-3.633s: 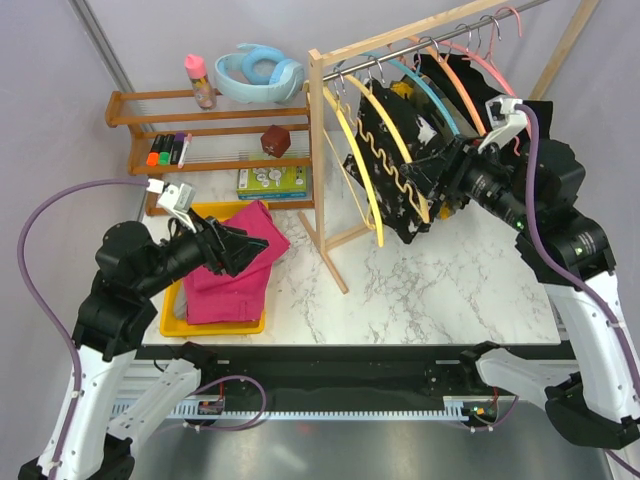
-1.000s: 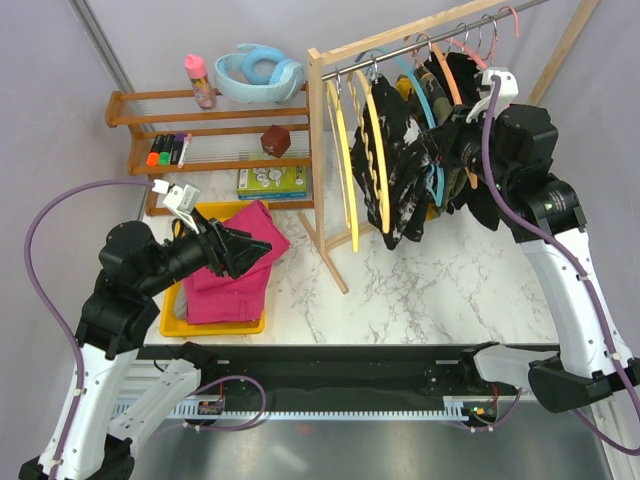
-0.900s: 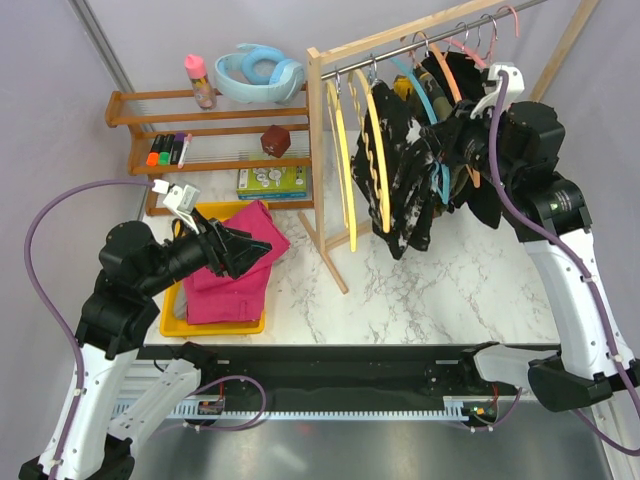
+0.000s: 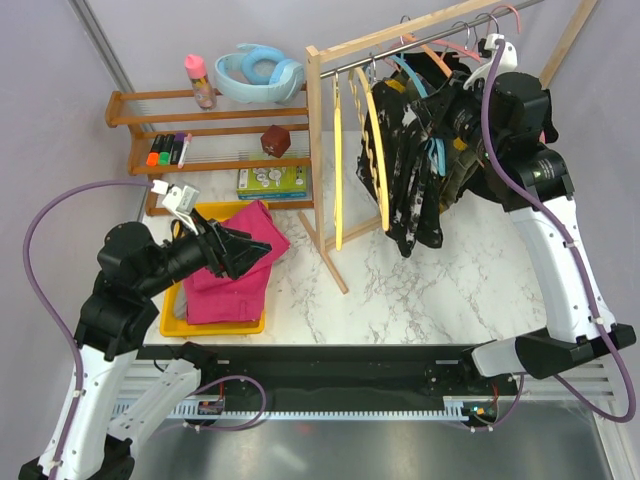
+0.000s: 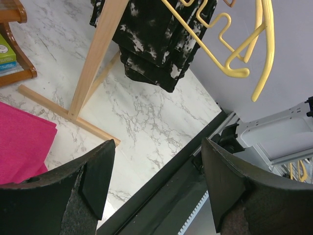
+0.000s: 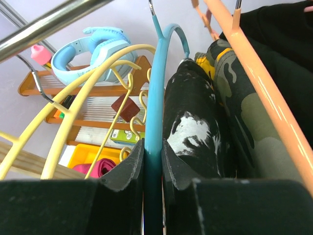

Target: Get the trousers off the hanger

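My right gripper [image 6: 153,169] is shut on the lower arm of a blue hanger [image 6: 155,93], high up at the rail [image 4: 420,35]. Black trousers with white speckles [image 4: 410,190] hang from that hanger and show just right of its fingers [image 6: 193,132]. Olive-and-yellow camouflage trousers [image 6: 239,103] hang behind them on an orange hanger [image 6: 254,63]. Magenta trousers [image 4: 235,270] lie in the yellow tray [image 4: 213,325]. My left gripper [image 4: 250,250] hovers open over them, nothing between its fingers [image 5: 98,176]. The speckled trousers [image 5: 151,44] also show in the left wrist view.
Two bare yellow hangers [image 4: 378,140] hang left of the clothes, by the rack's wooden post [image 4: 320,150] and its foot [image 4: 335,265]. A wooden shelf [image 4: 215,130] at the back left holds blue headphones [image 4: 260,70], a pink bottle [image 4: 200,80], markers, a red cube and a green box.
My right gripper has moved back toward the rail with the blue hanger, and the hanging trousers have swung and bunched with it. The left arm has not moved.
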Motion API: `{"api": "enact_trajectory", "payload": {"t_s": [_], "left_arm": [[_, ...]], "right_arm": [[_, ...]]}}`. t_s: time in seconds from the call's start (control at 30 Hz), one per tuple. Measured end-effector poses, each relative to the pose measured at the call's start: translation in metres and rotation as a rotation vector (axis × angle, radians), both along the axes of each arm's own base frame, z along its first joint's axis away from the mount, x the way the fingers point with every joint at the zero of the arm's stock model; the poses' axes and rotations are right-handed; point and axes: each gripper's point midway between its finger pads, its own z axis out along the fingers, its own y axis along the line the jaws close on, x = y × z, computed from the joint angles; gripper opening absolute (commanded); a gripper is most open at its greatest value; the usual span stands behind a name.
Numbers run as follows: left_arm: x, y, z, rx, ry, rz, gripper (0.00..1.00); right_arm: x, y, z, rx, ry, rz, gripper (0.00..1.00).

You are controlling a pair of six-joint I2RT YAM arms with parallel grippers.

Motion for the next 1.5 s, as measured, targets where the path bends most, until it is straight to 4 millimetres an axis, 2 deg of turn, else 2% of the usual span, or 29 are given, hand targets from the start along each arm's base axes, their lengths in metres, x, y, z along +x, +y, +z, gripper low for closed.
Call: {"api": "enact_trajectory", "payload": {"t_s": [0.27, 0.43, 0.53, 0.67, 0.83, 0.9, 1.0, 1.17, 1.23, 1.3, 1.37, 1.5], "left_arm": [[-0.008, -0.005, -0.002, -0.007, 0.004, -0.052, 0.77], [-0.008, -0.015, -0.023, -0.041, 0.046, -0.102, 0.75], [-0.006, -0.024, -0.043, -0.089, 0.097, -0.135, 0.74], [-0.005, -0.030, -0.065, -0.149, 0.127, -0.150, 0.73], [-0.015, -0.039, -0.074, -0.225, 0.067, -0.188, 0.69], [-0.024, -0.050, -0.074, -0.231, 0.052, -0.227, 0.69], [-0.041, -0.089, -0.083, -0.189, 0.072, -0.321, 0.73], [-0.055, -0.155, -0.138, -0.015, 0.062, -0.328, 0.71], [-0.059, -0.165, -0.164, 0.037, 0.029, -0.297, 0.70], [-0.060, -0.168, -0.181, 0.066, -0.018, -0.259, 0.69], [-0.060, -0.173, -0.184, 0.079, -0.081, -0.223, 0.69], [-0.069, -0.196, -0.173, 0.088, -0.212, -0.183, 0.73]], "right_arm": [[0.004, 0.002, -0.010, 0.010, 0.027, -0.001, 0.00], [-0.001, 0.002, -0.035, 0.017, 0.081, 0.001, 0.00], [-0.009, 0.002, -0.055, 0.021, 0.128, 0.008, 0.00], [-0.025, 0.001, -0.072, 0.031, 0.174, 0.019, 0.00], [-0.047, -0.001, -0.077, 0.056, 0.192, 0.040, 0.00], [-0.054, -0.001, -0.077, 0.066, 0.190, 0.046, 0.00], [-0.063, -0.002, -0.079, 0.084, 0.195, 0.052, 0.00], [-0.072, -0.003, -0.089, 0.117, 0.223, 0.047, 0.00], [-0.075, -0.004, -0.093, 0.126, 0.236, 0.045, 0.00], [-0.080, -0.004, -0.097, 0.135, 0.245, 0.045, 0.00], [-0.084, -0.005, -0.099, 0.140, 0.251, 0.044, 0.00], [-0.093, -0.008, -0.101, 0.152, 0.254, 0.044, 0.00]]}}
